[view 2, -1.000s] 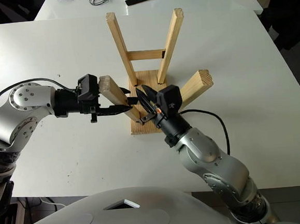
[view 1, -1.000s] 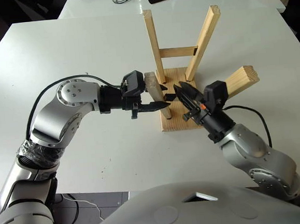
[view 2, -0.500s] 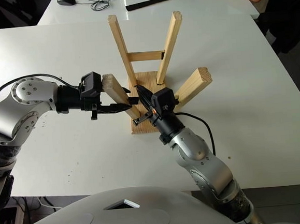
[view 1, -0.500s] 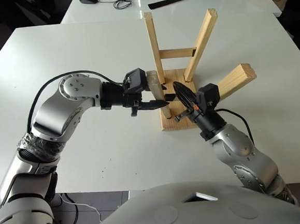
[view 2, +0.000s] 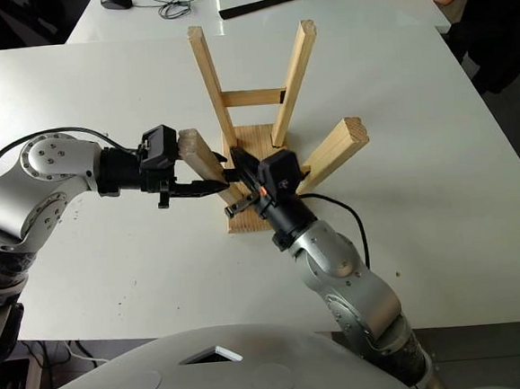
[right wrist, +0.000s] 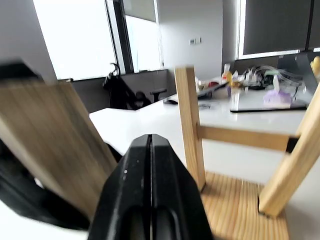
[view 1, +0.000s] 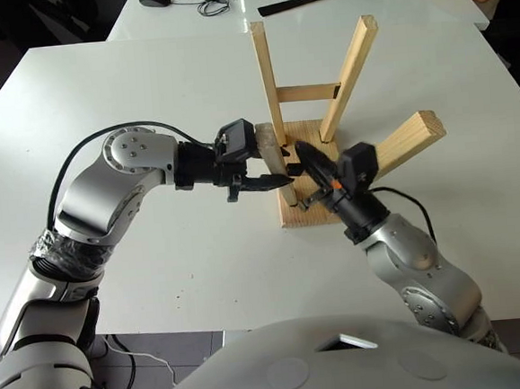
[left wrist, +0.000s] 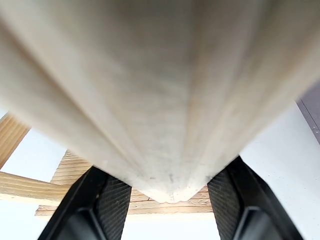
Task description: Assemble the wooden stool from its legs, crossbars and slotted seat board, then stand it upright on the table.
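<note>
— Which part of the job are we on?

— We think we are fitting a leg. The stool is upside down. Its seat board lies flat on the table. Two far legs stand up from it, with a crossbar joining them. Another leg sticks out sideways at the near right corner and leans a lot.

— And the leg we are working on?

— That is the near-left leg. Our left claw is squeezed around it near its upper end. In the left wrist view the wood sits between the two dark pads, and the board shows below it. The leg tilts out to the left, and its foot is down at the board's left side.

— What is our right claw doing?

— Our right claw is pinched tight with nothing in it. In the right wrist view its fingers press together. It hangs over the middle of the board, just beside the leg, well above its lower end. We cannot tell if it touches the wood.

— So what do we need next?

— We guess the leg must be stood up straighter and pushed down into its slot. The right claw could steady the board or nudge the foot. The leaning leg will need fixing too. After that, the whole stool must be turned over onto its feet.
</note>
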